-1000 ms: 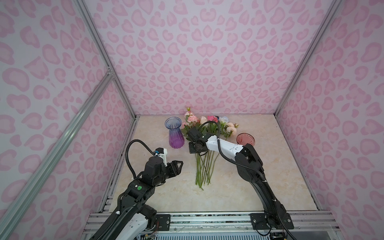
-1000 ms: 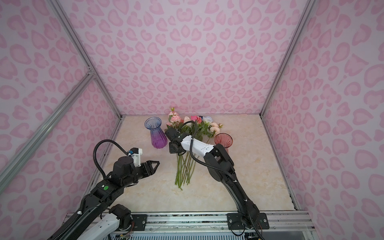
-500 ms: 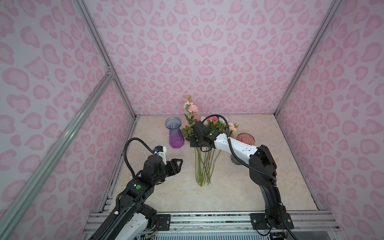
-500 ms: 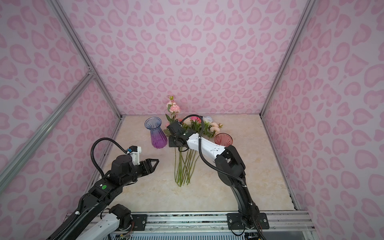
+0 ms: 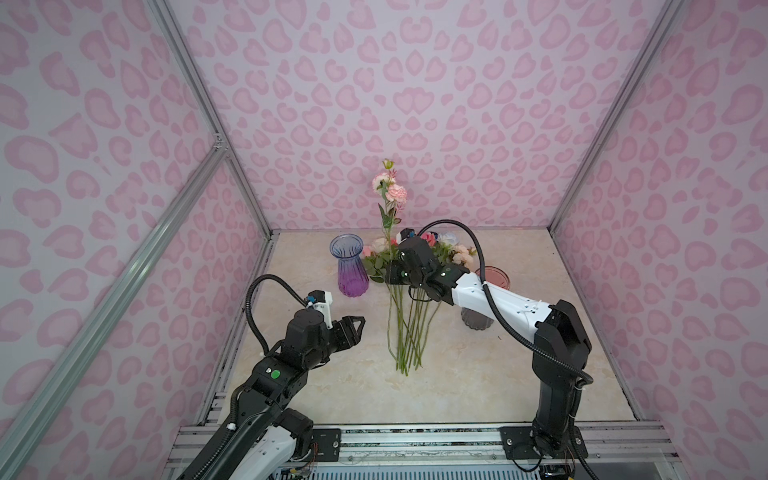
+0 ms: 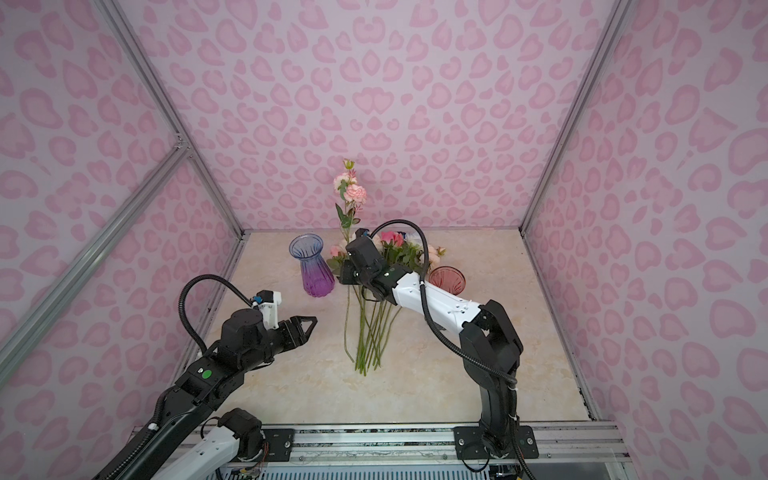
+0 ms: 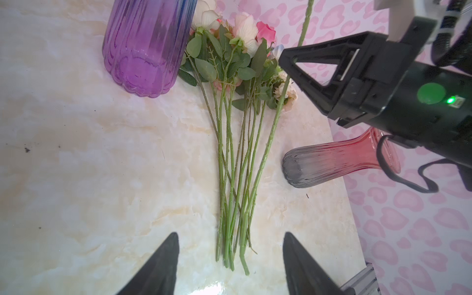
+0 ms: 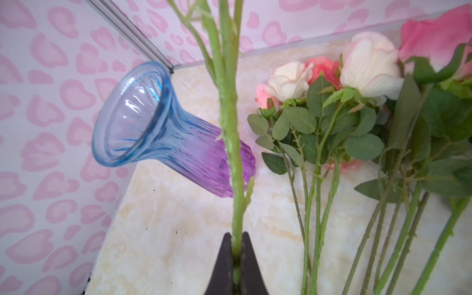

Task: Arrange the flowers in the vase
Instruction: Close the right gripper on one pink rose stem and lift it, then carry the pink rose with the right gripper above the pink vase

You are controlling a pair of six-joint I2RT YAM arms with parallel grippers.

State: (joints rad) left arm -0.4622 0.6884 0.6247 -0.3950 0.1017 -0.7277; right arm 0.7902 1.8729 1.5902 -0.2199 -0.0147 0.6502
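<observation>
Both top views, right gripper [image 5: 391,277]: jaws pinched on the stem of one held flower [image 5: 395,193], about midway along it. The pink blooms stand upright above the jaws, against the back wall.
Both top views, held flower position: just beside the vase [image 5: 352,274], on its right, not inside it. The lower stem trails from the jaws down toward the cut ends of the bunch.
Both top views, flowers [image 5: 405,353]: the remaining bunch lies flat on the tabletop [image 5: 478,374], blooms toward the back wall, between the vase and a red vase [image 5: 492,276].
Both top views, left gripper [image 5: 359,326]: jaws spread, holding nothing, raised above the tabletop, to the left of the bunch and apart from it.
Left wrist view, left gripper [image 7: 229,235]: the spread jaw tips frame the cut ends of the bunch, and the stems touch neither tip. The right jaws clamp the held stem above the leaves of the bunch.
Right wrist view, right gripper [image 8: 236,240]: jaws pressed together on the green stem, which rises straight out of the tips and crosses in front of the vase body. The vase mouth is beside the stem, not around it.
</observation>
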